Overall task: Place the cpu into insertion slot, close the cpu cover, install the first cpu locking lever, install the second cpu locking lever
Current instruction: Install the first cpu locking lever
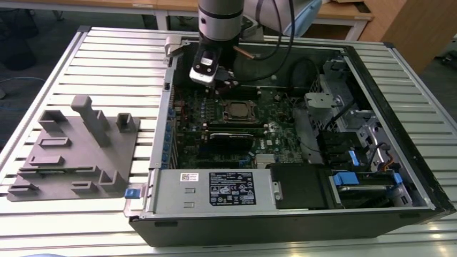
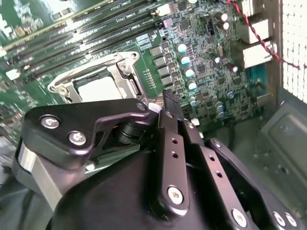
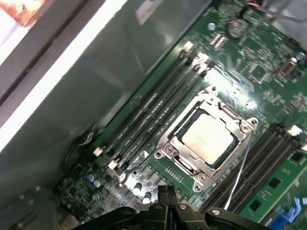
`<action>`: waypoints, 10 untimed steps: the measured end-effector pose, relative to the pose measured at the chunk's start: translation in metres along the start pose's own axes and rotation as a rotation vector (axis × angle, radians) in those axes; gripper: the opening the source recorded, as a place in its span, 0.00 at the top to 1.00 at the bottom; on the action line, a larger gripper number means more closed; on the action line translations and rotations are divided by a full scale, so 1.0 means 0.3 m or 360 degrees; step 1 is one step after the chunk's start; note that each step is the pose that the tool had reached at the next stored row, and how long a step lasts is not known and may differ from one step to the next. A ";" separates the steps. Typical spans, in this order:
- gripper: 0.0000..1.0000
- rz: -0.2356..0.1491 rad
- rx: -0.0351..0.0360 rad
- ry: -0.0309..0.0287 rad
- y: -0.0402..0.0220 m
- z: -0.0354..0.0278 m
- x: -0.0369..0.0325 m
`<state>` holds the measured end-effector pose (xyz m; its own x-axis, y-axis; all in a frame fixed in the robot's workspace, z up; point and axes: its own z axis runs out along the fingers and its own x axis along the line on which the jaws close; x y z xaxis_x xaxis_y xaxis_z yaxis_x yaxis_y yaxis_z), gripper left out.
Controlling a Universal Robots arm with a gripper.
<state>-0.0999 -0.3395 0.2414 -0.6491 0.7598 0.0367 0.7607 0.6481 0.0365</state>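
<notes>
The cpu (image 1: 238,111), a small flat square chip with a dull silver-grey metal top, sat in the exterior view inside the black, silver-rimmed insertion slot (image 1: 223,112) on the green circuit board (image 1: 214,134). The black end effector (image 1: 227,77) hovered near it. In the second wrist view its fingers (image 2: 171,99) were pressed together on nothing. In the first wrist view the thin silvery cpu cover (image 3: 169,149) lay framing the chip. Light, rigid and smooth, probably fragile underneath, it looked best gripped by its edges.
</notes>
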 end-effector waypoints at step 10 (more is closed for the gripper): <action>0.89 -0.0289 0.0011 0.00105 0.000 0.008 0.000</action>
<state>-0.0999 -0.3395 0.2391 -0.7756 0.6301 0.0367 0.6311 0.7748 0.0365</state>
